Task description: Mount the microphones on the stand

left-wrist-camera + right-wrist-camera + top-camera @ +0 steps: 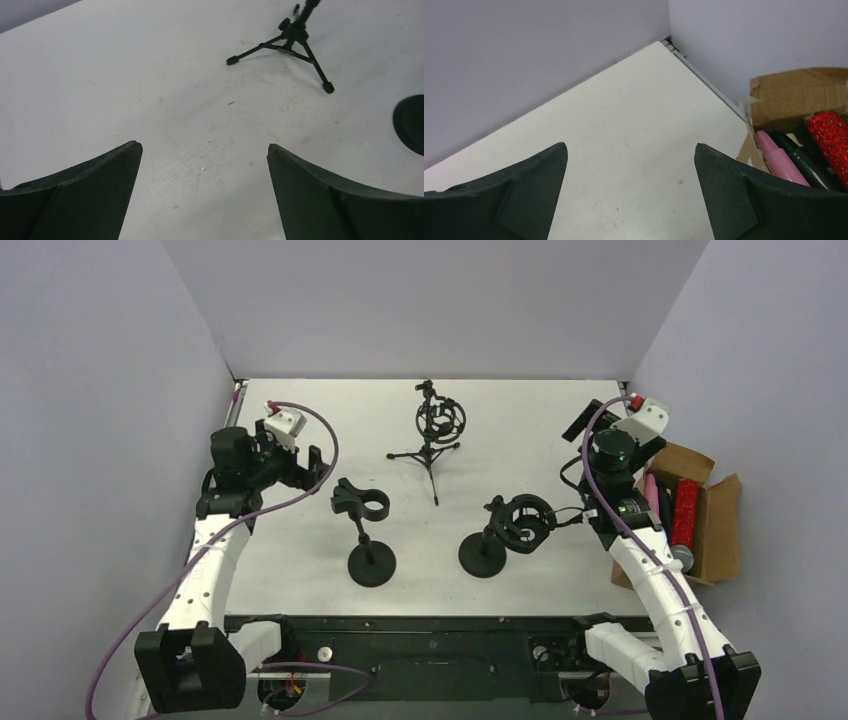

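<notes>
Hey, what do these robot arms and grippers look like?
The left arm and right arm have white links, black joints and bases. A purple cable runs along each. White camera housings sit at the wrists. The left gripper and right gripper have dark curved fingers.

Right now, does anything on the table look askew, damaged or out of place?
Nothing is spilled or broken. The black round-base stand with the ring mount, right of centre, stands upright, and the brown cardboard box at the right edge has a creased, ragged flap.

Microphones (780, 161) in the cardboard box (794, 95) are cut off at the right edge; the top of the tripod stand (296, 36) is cropped.
</notes>
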